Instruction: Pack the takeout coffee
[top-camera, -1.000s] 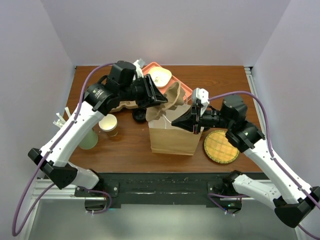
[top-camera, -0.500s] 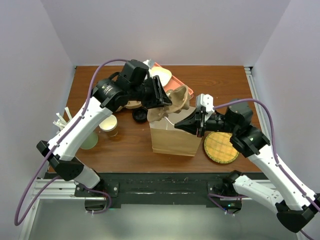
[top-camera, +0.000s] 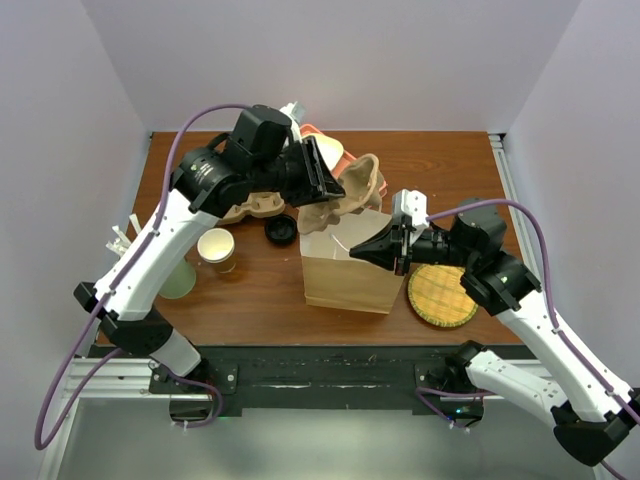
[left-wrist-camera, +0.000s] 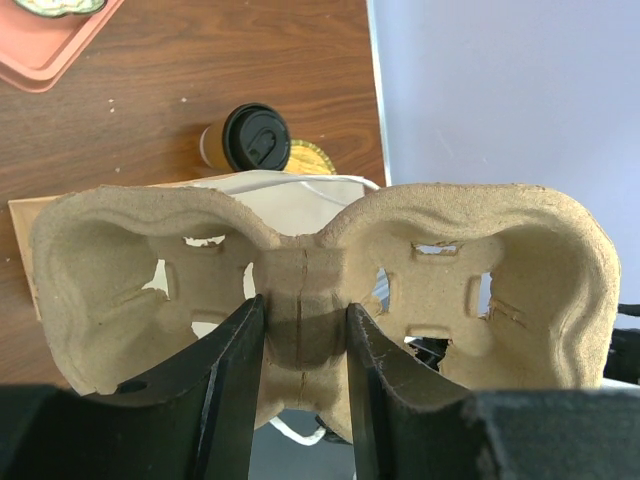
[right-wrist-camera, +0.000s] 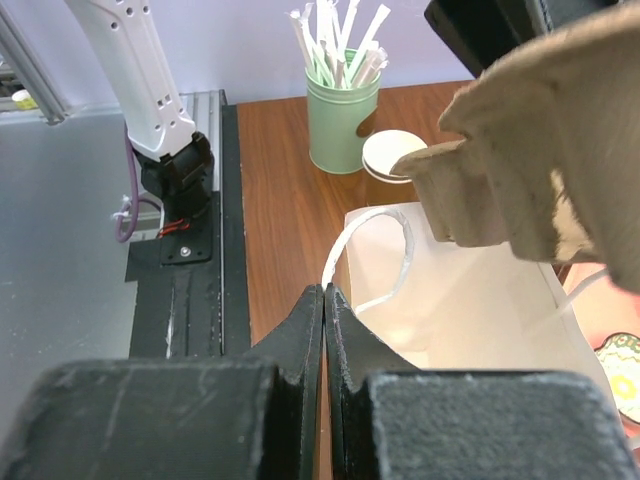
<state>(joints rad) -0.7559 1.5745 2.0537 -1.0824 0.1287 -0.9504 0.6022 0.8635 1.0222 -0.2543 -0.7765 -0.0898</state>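
This is a robotics lab test cell dressed as a café counter. Plain pale walls box in a brown wooden tabletop. In front of the brown paper bag, two white-and-black robot arms stand on a black base plate beside aluminium rails, trailing purple cables. Left of the bag stand a small cup with a pale cream top and a green cup of wrapped straws.

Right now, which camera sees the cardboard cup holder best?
The left wrist view: the pulp cup carrier fills it, both pockets showing, pinched at its middle by the left gripper. The top view shows it partly behind that gripper, above the paper bag; the right wrist view catches only one end.
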